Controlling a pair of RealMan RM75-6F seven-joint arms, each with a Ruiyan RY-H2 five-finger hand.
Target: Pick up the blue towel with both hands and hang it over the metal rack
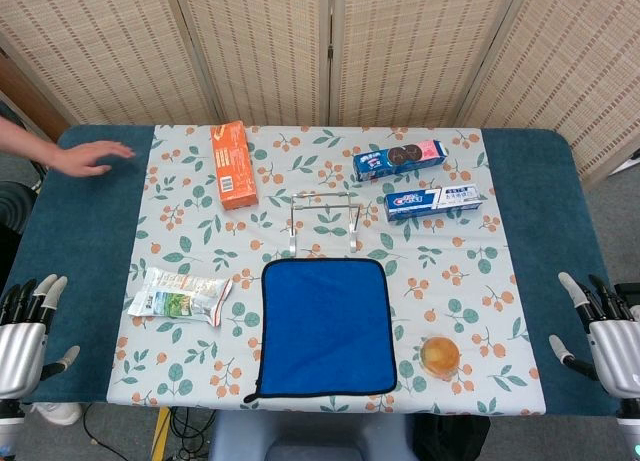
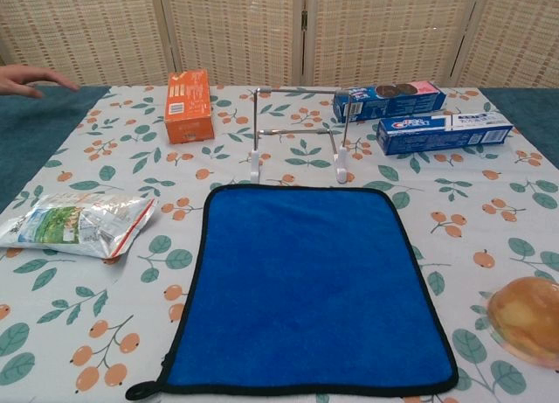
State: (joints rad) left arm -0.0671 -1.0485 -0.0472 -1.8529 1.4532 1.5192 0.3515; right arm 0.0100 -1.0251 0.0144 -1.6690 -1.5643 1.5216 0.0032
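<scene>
The blue towel [image 1: 325,327] [image 2: 303,284] lies flat at the table's near centre, black-edged, with a small loop at its near left corner. Just beyond its far edge stands the metal rack [image 1: 323,219] [image 2: 297,130], a thin wire frame on white feet. My left hand [image 1: 26,336] hovers at the near left edge of the table, fingers spread, holding nothing. My right hand [image 1: 606,331] sits at the near right edge, also spread and empty. Both are well apart from the towel. The chest view shows neither hand.
An orange box [image 1: 233,164] stands far left of the rack. A foil snack bag [image 1: 180,297] lies left of the towel. A cookie pack [image 1: 400,159] and toothpaste box [image 1: 432,202] sit far right. A round bun [image 1: 440,356] rests near right. A person's hand [image 1: 85,158] reaches in far left.
</scene>
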